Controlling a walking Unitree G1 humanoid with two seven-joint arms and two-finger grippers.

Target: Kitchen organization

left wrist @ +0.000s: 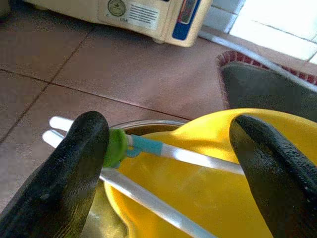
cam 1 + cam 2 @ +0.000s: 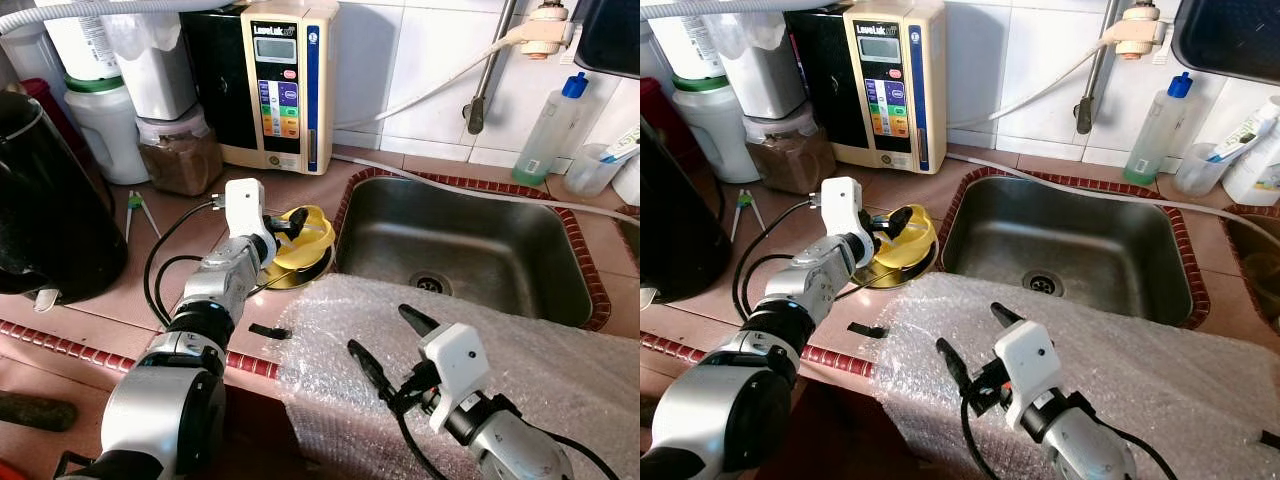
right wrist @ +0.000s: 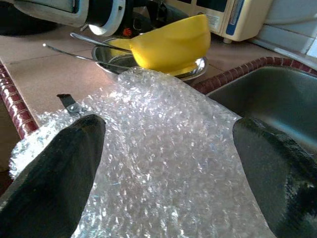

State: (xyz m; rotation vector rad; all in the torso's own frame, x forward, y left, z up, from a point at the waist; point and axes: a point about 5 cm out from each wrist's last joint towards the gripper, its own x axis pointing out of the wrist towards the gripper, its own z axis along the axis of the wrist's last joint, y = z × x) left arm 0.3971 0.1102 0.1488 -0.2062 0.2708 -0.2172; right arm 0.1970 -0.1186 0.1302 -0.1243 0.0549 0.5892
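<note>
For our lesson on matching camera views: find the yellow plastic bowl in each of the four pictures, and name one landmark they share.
Left eye view: yellow plastic bowl left of the steel sink, at the left gripper.
Right eye view: same place, bowl beside the sink.
Left wrist view: bowl between the black fingers.
Right wrist view: bowl behind the bubble wrap.
Shared landmark: the cream water machine.

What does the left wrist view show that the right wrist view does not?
Left wrist view: a pair of white chopsticks joined by a green clip, lying across the yellow bowl, with the left gripper open around them.
Right wrist view: the bubble wrap under the open right gripper, and the sink.
Both: the yellow bowl and the water ionizer.
</note>
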